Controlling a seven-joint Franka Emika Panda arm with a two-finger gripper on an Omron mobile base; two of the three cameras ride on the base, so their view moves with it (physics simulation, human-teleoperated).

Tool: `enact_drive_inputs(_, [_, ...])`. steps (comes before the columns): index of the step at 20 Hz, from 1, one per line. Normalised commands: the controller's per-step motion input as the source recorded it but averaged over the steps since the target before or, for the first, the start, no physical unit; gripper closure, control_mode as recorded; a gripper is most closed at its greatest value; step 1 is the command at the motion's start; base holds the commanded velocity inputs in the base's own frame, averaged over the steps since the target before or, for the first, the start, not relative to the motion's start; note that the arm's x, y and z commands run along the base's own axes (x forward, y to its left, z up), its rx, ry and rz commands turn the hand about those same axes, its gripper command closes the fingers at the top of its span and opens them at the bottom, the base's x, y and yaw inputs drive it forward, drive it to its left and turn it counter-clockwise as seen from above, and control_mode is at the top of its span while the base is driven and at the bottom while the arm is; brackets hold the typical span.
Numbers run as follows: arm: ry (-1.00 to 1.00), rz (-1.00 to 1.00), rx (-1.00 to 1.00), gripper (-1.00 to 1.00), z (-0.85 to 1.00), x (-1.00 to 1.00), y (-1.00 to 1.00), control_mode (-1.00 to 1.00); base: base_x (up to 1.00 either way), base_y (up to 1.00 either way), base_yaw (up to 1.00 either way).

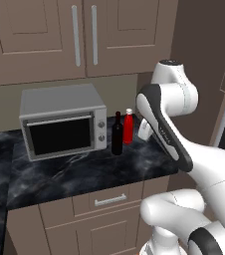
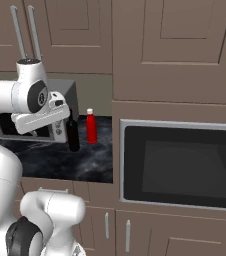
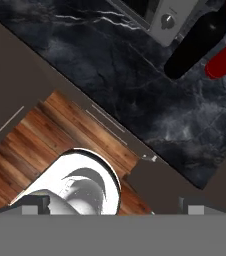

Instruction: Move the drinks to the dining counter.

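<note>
Wooden floor and brown drawer fronts lie closest, below the black marble counter. On it: grey microwave; tall dark wine bottle upright just beside the microwave; slim red bottle upright, just behind it. Tool held high above the counter edge, fingers spread, holding nothing.

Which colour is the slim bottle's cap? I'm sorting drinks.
White, on the slim red bottle; clearest in the left base view.
</note>
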Motion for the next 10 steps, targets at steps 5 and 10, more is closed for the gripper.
enact_drive_inputs(5, [-0.03, 0.11, -0.01, -1.0, 0.02, 0.3, 0.19, -1.0, 0.0, 0.0, 0.0])
enact_drive_inputs(10, [-0.01, 0.05, -0.06, -1.0, 0.0, 0.31, 0.17, -1.0, 0.0, 0.0, 0.0])
